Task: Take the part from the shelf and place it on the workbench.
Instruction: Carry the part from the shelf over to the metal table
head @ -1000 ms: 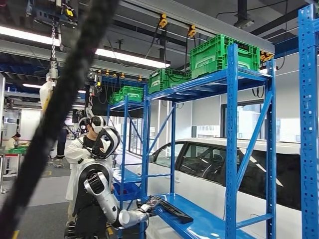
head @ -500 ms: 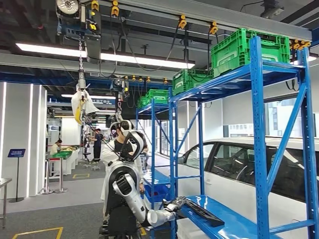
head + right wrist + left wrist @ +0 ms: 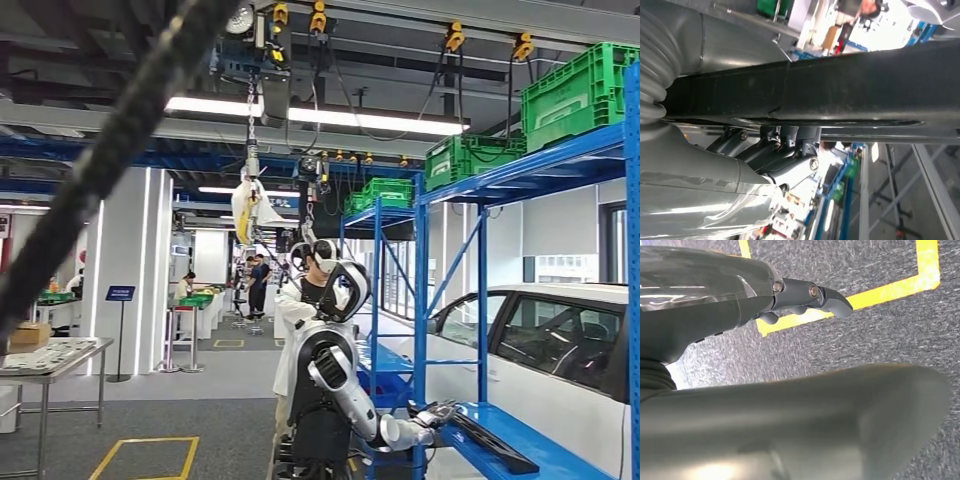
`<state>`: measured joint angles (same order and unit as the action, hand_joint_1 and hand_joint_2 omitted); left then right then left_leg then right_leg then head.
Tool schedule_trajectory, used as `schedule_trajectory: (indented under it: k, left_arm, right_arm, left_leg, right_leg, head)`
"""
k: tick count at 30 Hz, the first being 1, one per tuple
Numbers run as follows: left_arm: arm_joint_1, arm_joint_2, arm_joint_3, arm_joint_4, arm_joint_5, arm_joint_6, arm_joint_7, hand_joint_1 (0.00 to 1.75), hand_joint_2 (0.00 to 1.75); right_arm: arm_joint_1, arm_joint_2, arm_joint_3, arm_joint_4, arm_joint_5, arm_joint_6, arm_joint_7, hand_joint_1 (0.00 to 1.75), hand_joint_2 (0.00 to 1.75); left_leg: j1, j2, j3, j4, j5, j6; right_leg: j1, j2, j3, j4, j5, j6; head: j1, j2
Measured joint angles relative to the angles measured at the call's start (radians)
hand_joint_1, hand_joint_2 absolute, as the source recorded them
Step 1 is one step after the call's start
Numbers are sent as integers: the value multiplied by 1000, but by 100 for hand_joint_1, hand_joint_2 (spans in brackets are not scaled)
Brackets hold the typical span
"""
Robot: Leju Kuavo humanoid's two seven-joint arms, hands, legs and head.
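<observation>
The right hand (image 3: 764, 150) is gripping the part (image 3: 828, 85), a long black bar lying across the palm with the fingers closed under it. In the head view a hanging rope is slanting as a dark blur across the upper left, well off the blue shelf (image 3: 420, 300). The left hand (image 3: 791, 295) is hanging over the grey floor (image 3: 866, 350) near a yellow tape line (image 3: 885, 287), fingers apart and holding nothing.

The risk from here is the bar's length. It is sticking far out past the grip, so a turn toward the counter (image 3: 75, 347) at the left could swing the far end into something nearby, or the bar could twist in a one-handed hold and slip. A second robot (image 3: 332, 370) with a person just behind it is working at the shelf, close enough to matter.

Against the frame half a second back, the whole view is shifting left, a camera move: the shelf and the white car (image 3: 558, 330) are sitting further right, the counter is coming into sight, and the rope is crossing the view again.
</observation>
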<state>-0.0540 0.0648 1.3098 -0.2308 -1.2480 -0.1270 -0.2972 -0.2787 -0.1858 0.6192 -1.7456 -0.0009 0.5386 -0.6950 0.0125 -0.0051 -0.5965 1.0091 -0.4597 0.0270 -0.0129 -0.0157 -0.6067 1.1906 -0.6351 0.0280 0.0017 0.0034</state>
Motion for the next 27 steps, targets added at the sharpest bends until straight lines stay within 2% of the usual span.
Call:
schedule_trajectory:
  k: [1,2,3,4,6,7,8,9,11,13,15,17,18,19,20,21,22,23,24,26,27]
  left_arm:
    - [0,0,0,0,0,0,1,0,175]
    - [0,0,1,0,0,0,3,0,175]
    - [0,-1,2,0,0,0,5,0,175]
    - [1,-1,2,0,0,0,8,0,175]
    - [0,-2,3,0,-1,0,11,0,175]
    - [-1,-4,4,0,-2,0,12,0,175]
    - [-1,-5,4,0,-2,0,13,0,175]
    - [0,-6,4,0,-2,0,13,0,175]
    - [5,-6,5,0,-4,0,14,0,175]
    - [6,-7,5,0,-6,-1,13,0,175]
    - [3,-7,6,0,-7,0,12,0,175]
    - [0,-7,6,0,-8,-1,11,0,175]
    - [2,-8,6,0,-9,-1,12,0,175]
    - [3,-8,6,0,-9,-1,12,0,175]
    - [4,-9,6,0,-9,-1,12,0,175]
    - [4,-9,6,0,-9,-1,12,0,175]
    - [3,-10,6,0,-9,-1,12,0,175]
    - [1,-11,6,0,-9,-1,12,0,175]
    - [0,-12,6,0,-10,-1,12,0,175]
    - [2,-12,6,0,-10,-1,13,0,175]
    - [3,-12,6,0,-11,-1,14,0,175]
  right_arm:
    - [1,-1,0,3,1,2,0,175,175]
    - [2,-2,0,5,1,4,0,175,175]
    - [2,-2,0,8,1,5,0,175,175]
    - [2,-2,1,9,1,6,0,175,175]
    - [0,-2,1,10,0,8,0,175,175]
    - [0,-2,1,10,0,9,0,175,175]
    - [-1,-3,1,10,0,9,0,175,175]
    - [-2,-3,1,11,0,10,0,175,175]
    - [-4,-2,2,11,-1,13,0,175,175]
    - [-7,-1,2,10,-2,15,0,175,175]
    - [-8,-1,2,11,-4,16,0,175,175]
    - [-7,-1,3,12,-6,18,0,175,175]
    - [-7,-2,4,13,-6,19,0,175,175]
    - [-8,-2,4,13,-6,20,0,175,175]
    - [-8,-1,4,13,-6,21,0,175,175]
    - [-8,-1,4,13,-6,22,0,175,175]
    - [-8,-2,4,13,-6,22,0,175,175]
    - [-9,-2,4,13,-6,22,0,175,175]
    - [-10,-2,5,13,-6,23,0,175,175]
    - [-12,-2,5,13,-6,25,0,175,175]
    - [-13,-2,5,13,-6,25,0,175,175]
  left_leg:
    - [-2,-11,0,0,1,2]
    - [-5,-23,0,1,1,3]
    - [-7,-35,0,1,1,3]
    - [-8,-48,2,1,1,3]
    - [-10,-73,2,3,2,2]
    - [-11,-84,0,4,3,0]
    - [-10,-94,-4,4,5,-3]
    - [-9,-104,-8,4,8,-8]
    - [-6,-116,-12,1,11,-18]
    - [-9,-83,-28,31,-13,-27]
    - [-8,-29,-80,143,-78,-38]
    - [0,-9,-136,269,-125,-47]
    - [4,-6,-143,289,-125,-51]
    - [8,-2,-129,266,-106,-54]
    - [11,5,-95,205,-75,-57]
    - [13,21,-54,129,-45,-59]
    - [11,41,-18,61,-22,-57]
    - [8,55,2,21,-12,-52]
    - [4,63,9,4,-11,-44]
    - [-2,48,4,5,-11,-27]
    - [-2,39,3,5,-9,-21]
  right_leg:
    - [1,8,-29,62,-21,-1]
    - [2,11,-45,93,-22,-3]
    - [4,14,-43,84,-3,-7]
    - [6,21,-24,36,32,-12]
    - [7,60,34,-101,106,-25]
    - [8,77,55,-152,125,-29]
    - [8,88,66,-178,130,-31]
    - [9,86,68,-185,128,-31]
    - [7,66,71,-194,130,-36]
    - [2,42,75,-206,137,-44]
    - [2,14,77,-211,139,-48]
    - [2,-14,77,-210,138,-47]
    - [2,-25,78,-210,138,-46]
    - [2,-36,79,-210,136,-44]
    - [1,-45,81,-210,134,-41]
    - [1,-55,84,-209,131,-36]
    - [3,-64,86,-207,128,-30]
    - [5,-70,87,-205,125,-24]
    - [7,-77,88,-204,122,-18]
    - [6,-89,91,-205,121,-8]
    - [3,-88,92,-204,117,-2]
  head:
    - [0,0]
    - [0,0]
    - [0,0]
    - [0,0]
    - [0,0]
    - [0,0]
    - [1,0]
    - [1,0]
    - [1,0]
    - [1,0]
    - [1,0]
    - [1,0]
    - [1,0]
    - [1,0]
    - [1,0]
    - [1,0]
    - [1,0]
    - [1,0]
    - [1,0]
    - [1,0]
    - [1,0]
